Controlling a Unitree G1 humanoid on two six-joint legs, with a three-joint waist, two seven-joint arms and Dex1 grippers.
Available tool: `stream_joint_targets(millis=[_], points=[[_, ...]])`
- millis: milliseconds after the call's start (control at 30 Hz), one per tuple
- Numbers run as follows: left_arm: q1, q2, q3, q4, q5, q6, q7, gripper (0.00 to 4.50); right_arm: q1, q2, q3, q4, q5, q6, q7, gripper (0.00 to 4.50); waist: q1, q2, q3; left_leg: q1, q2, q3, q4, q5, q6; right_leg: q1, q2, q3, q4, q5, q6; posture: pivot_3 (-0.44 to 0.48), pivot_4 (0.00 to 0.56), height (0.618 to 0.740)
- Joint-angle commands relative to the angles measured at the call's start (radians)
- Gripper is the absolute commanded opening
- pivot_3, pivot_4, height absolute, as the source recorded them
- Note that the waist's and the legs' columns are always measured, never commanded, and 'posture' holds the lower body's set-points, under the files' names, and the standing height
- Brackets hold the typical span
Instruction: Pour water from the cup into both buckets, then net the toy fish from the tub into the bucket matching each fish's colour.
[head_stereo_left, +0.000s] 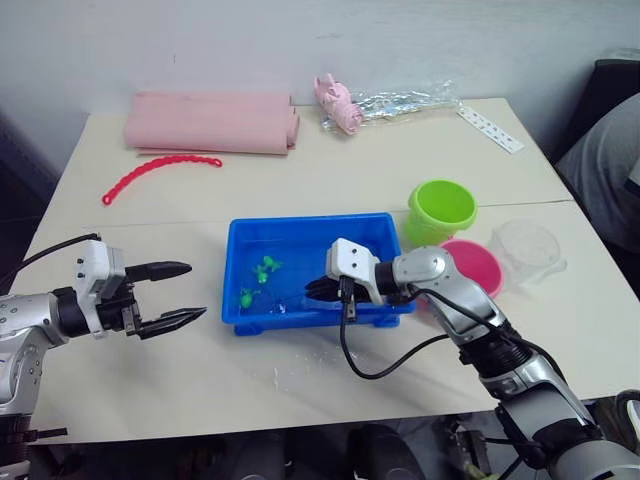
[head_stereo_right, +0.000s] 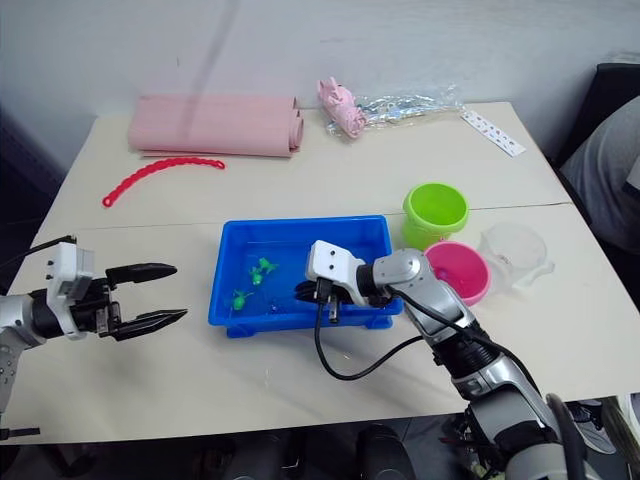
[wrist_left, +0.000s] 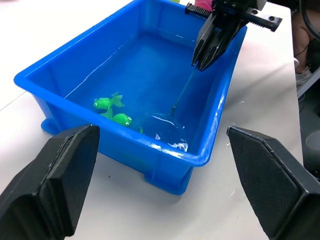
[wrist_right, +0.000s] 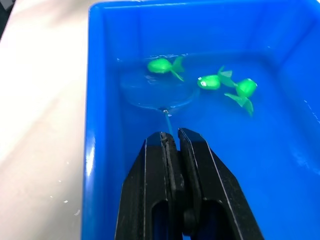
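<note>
The blue tub (head_stereo_left: 300, 222) sits mid-table with water and three green toy fish (wrist_right: 210, 82) in its left half. My right gripper (head_stereo_left: 322, 290) reaches in over the tub's front right and is shut on the thin handle of the net (wrist_right: 157, 90). The net's ring lies in the water beside one green fish (wrist_right: 161, 65). My left gripper (head_stereo_left: 195, 290) hangs open to the left of the tub, holding nothing. To the right of the tub stand the lime green bucket (head_stereo_left: 440, 208) and the pink bucket (head_stereo_left: 472, 265), with the clear cup (head_stereo_left: 527, 250) beyond them.
At the table's far side lie a pink rolled cloth (head_stereo_left: 210, 122), a red bead chain (head_stereo_left: 160, 168), a pink pig toy (head_stereo_left: 338, 103), a crinkly wrapper (head_stereo_left: 410, 100) and a white strip (head_stereo_left: 490, 128). A person (head_stereo_left: 605, 170) sits at the right edge.
</note>
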Motion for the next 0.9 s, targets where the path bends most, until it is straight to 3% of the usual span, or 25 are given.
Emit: stream_joint_targets(millis=[33, 900], points=[[0.0, 0.005, 0.013, -0.018, -0.014, -0.001, -0.003, 4.47, -0.013, 0.018, -0.031, -0.016, 0.016, -0.039, 0.001, 0.0, 0.0, 0.0, 0.0, 0.0, 0.0, 0.0, 0.0, 0.0, 0.0, 0.0, 0.0, 0.0, 0.0, 0.0, 0.0, 0.0, 0.15, 0.74], [-0.008, -0.013, -0.004, -0.005, -0.006, -0.009, 0.014, 4.47, 0.002, -0.033, -0.134, -0.035, 0.11, 0.001, 0.054, 0.0, 0.004, 0.0, 0.0, 0.0, 0.0, 0.0, 0.002, 0.0, 0.0, 0.0, 0.0, 0.0, 0.002, 0.0, 0.0, 0.0, 0.15, 0.74]])
